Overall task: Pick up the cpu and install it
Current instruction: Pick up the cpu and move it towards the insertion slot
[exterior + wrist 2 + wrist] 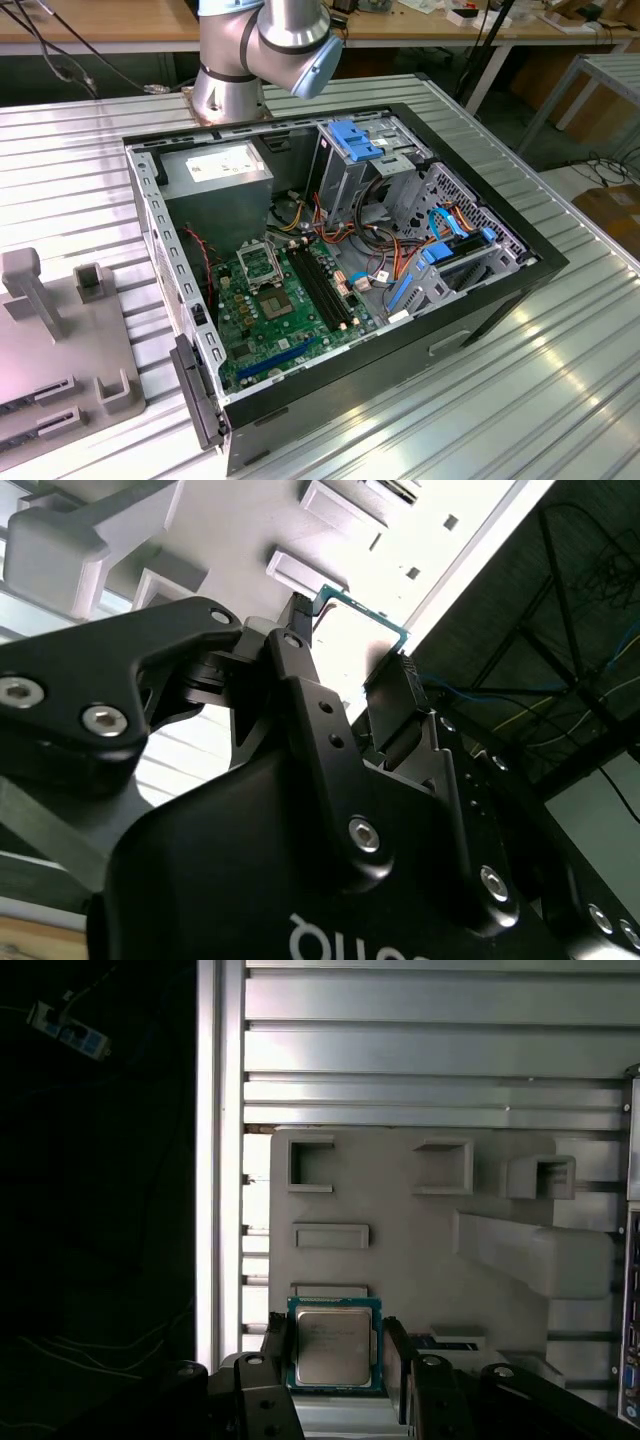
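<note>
CPU (pixel 335 1345): held. The gripper (pixel 336 1352) has its fingers (pixel 277 1345) clenched on two opposite edges of the chip, metal top facing the first wrist camera. In the second wrist view the CPU (pixel 357 628) shows nearly edge-on between the gripper (pixel 348 645) tips, and it looks lifted off the grey tray (pixel 400 1260) that lies on the ribbed table (pixel 420 1050).

Progress, as judged: pick-up done, installation not done. In the exterior view the socket (pixel 262 263) on the motherboard (pixel 255 335) appears unoccupied, and the chip is well apart from it, over the tray outside the case (pixel 540 270).

Clearances: the tray carries raised blocks and slot walls under and around the chip. The case is open on top, but its walls ring the board. The socket sits near the wall on the exterior view's left, with the power supply (pixel 215 170) behind it, memory slots (pixel 322 285) just beside it and loose cables (pixel 385 245) further over.
</note>
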